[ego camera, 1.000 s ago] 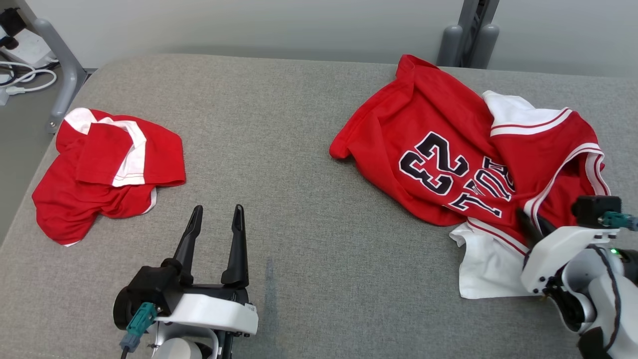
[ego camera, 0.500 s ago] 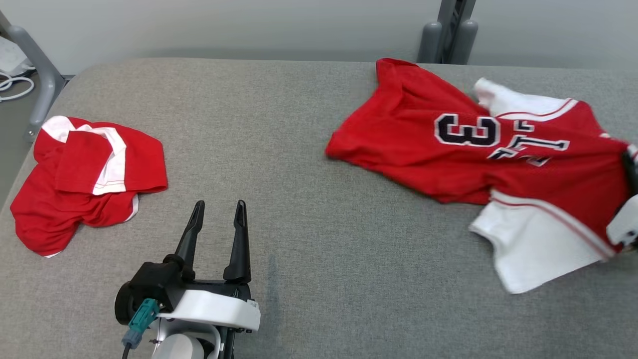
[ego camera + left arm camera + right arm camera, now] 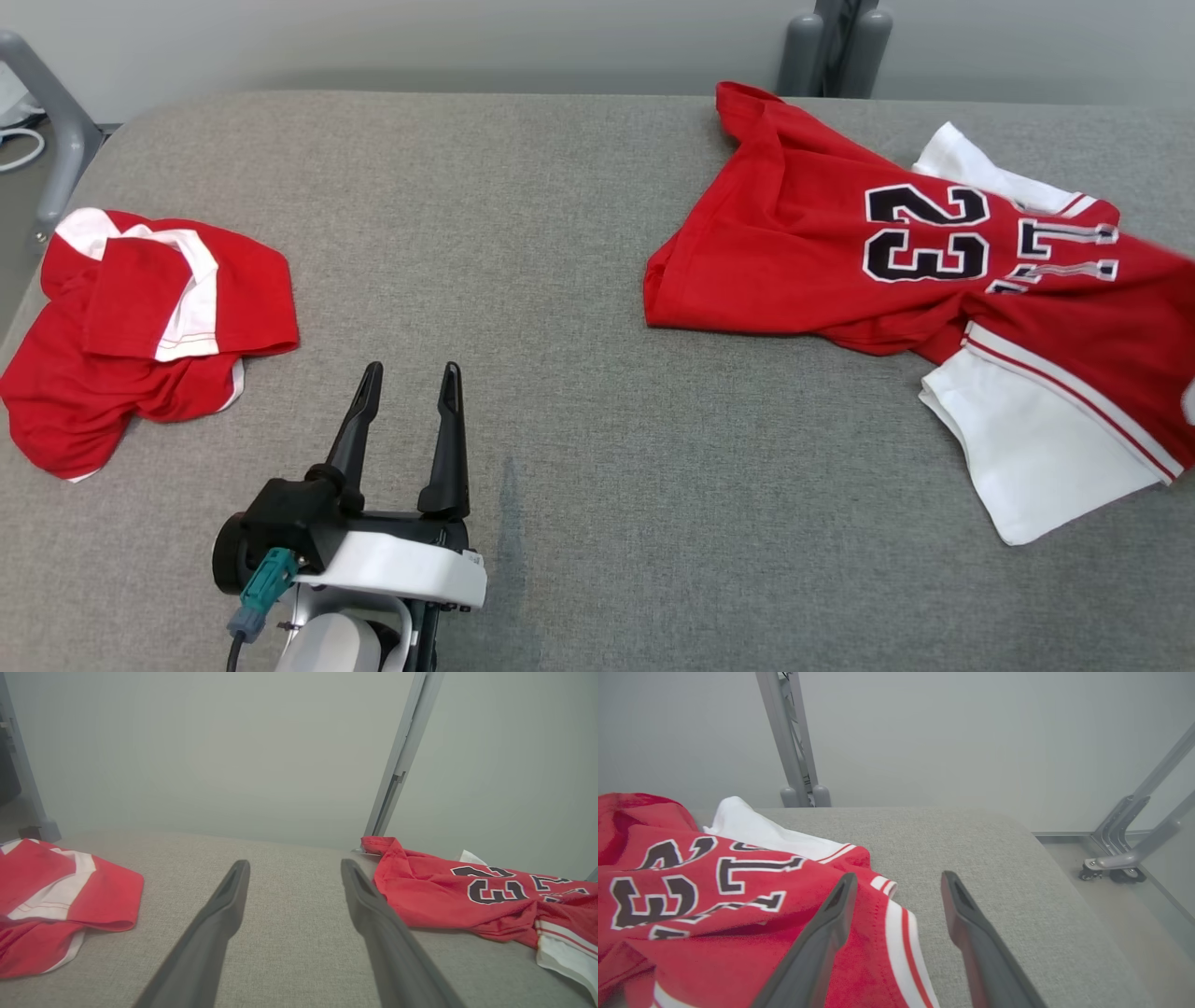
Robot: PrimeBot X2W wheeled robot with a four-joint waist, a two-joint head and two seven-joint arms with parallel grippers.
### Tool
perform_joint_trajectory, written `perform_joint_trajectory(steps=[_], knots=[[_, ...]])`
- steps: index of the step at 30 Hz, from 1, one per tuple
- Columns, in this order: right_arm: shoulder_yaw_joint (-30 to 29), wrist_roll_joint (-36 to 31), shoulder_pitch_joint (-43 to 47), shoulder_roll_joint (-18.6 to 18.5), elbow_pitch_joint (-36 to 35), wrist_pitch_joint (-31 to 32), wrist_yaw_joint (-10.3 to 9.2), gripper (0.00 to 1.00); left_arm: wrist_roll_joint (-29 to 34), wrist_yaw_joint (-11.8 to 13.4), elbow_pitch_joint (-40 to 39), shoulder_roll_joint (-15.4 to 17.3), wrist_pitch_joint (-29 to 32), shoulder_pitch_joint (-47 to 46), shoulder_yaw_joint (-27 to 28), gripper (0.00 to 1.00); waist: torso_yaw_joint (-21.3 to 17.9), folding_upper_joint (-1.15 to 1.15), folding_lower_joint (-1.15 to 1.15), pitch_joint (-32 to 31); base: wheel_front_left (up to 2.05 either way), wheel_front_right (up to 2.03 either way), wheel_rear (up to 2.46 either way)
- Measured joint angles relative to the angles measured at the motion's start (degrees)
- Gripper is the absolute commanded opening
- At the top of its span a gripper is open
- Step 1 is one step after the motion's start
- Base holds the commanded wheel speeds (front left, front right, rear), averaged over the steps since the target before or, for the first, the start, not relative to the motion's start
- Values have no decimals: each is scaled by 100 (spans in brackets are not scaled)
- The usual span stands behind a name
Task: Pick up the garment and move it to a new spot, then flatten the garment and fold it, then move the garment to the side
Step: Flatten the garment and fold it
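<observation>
The garment, a red jersey (image 3: 822, 252) with a black "23" and white side panels, lies spread at the table's right, its white panel (image 3: 1036, 457) toward the front. In the right wrist view the jersey (image 3: 714, 891) lies under and to the left of my right gripper (image 3: 897, 877), which is open with nothing between its fingers, just over the striped edge. My left gripper (image 3: 412, 371) stands open near the front left, empty, well apart from the jersey (image 3: 448, 896). The left wrist view has the same gripper (image 3: 294, 863) over bare cloth.
A second red and white garment (image 3: 140, 327) lies bunched at the table's left edge. The grey padded table (image 3: 560, 233) rounds off at its right end (image 3: 1045, 858), with floor and a wheeled frame leg (image 3: 1111, 870) beyond. Grey posts (image 3: 836, 47) stand behind.
The jersey was dragged and stretched out rightward, so the number now lies flat. My right gripper has let go of it, opened and left the head view. The head camera shifted too.
</observation>
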Motion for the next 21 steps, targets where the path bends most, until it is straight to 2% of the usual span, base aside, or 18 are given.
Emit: perform_joint_trajectory(steps=[5, 9, 14, 21], knots=[[71, -4, -1, 424, 0, -434, 2, 100, 27, 0, 22, 0, 0, 8, 32, 100, -136, 0, 0, -111, 0, 0, 0], [269, 62, 204, 702, -328, -770, 2, 100, 42, -1, 8, 1, 0, 54, 111, 100, -316, 0, 0, -234, 0, 0, 0], [530, 277, 678, 1036, -1133, -1044, 2, 100, 65, -7, -10, 1, 0, 133, 181, 100, -571, 0, 0, -400, 0, 0, 0], [701, 536, 1777, 1560, -2440, -1179, 2, 100, 63, -7, -31, -1, 0, 157, 204, 100, -918, 0, 0, -527, 0, 0, 0]])
